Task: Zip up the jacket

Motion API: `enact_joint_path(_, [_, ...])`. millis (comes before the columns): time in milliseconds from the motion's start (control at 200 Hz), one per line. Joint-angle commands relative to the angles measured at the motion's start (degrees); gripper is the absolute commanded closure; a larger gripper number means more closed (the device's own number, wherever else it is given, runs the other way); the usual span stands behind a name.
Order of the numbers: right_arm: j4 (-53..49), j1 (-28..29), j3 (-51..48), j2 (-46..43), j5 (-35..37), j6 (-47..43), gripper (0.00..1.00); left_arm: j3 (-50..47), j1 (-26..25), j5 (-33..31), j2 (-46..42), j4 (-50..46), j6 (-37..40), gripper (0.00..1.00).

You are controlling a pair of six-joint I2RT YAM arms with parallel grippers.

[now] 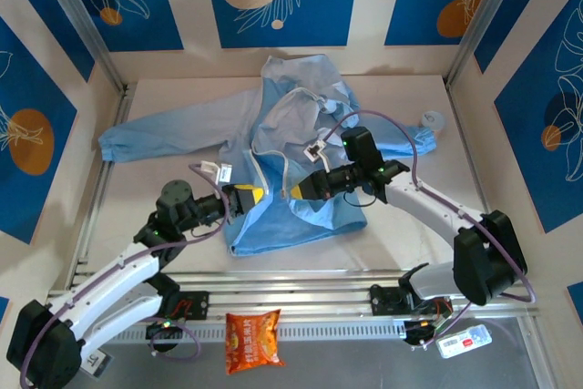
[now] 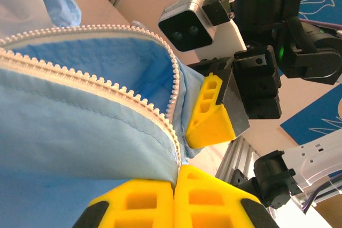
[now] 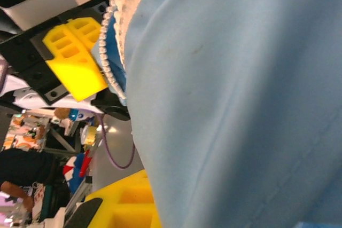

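The light-blue jacket (image 1: 301, 129) lies spread on the table, hood at the far side and sleeves out to both sides. Its front is open, and the whitish zipper teeth (image 2: 80, 76) run in two separate rows. My left gripper (image 1: 258, 196) is shut on the jacket's lower front edge, the yellow fingers (image 2: 133, 201) pinching fabric right at the end of a zipper row. My right gripper (image 1: 293, 190) faces it a few centimetres away and is shut on the other front edge. Blue fabric (image 3: 240, 105) covers most of the right jaws, leaving one yellow finger (image 3: 125, 201) visible.
Aluminium rails (image 1: 301, 280) cross the near edge of the table. An orange snack bag (image 1: 252, 339) lies in front of them, and a small white labelled packet (image 1: 463, 342) lies at the near right. A pale round object (image 1: 432, 119) sits at the back right. Walls enclose the table.
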Motion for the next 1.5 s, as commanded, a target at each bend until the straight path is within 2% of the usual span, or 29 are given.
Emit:
enact_joint_path(0, [-0.2,-0.07,2.1,0.73,-6.78,-2.49,1.0,-0.96,0.24,1.51,1.22,10.59,0.18,1.0])
enact_joint_path(135, [-0.31,-0.07,2.34,0.65,-8.95,-4.04,1.0,-2.99,0.07,1.29,3.13,18.76,-2.25,1.0])
enact_joint_path(400, [0.43,0.1,1.95,0.31,-9.47,-4.55,1.0,-5.68,-0.68,1.26,5.33,26.49,-5.29,1.0])
enact_joint_path(945, [4.3,0.72,1.07,0.46,-9.44,-3.58,1.0,-7.1,-1.88,1.21,9.84,31.47,-16.94,1.0])
enact_joint_path(1125, [4.91,0.72,0.12,0.55,-8.84,-2.56,1.0,-6.51,-2.47,1.75,14.79,33.53,-18.8,1.0])
enact_joint_path(1330, [9.62,0.63,-3.07,0.87,-5.62,1.31,1.0,-4.82,-6.18,1.32,22.0,36.02,-17.96,1.0])
enact_joint_path(1496, [11.65,0.45,-5.84,1.82,-3.11,2.97,0.94,-3.69,-7.8,0.88,28.1,42.0,-19.69,1.0])
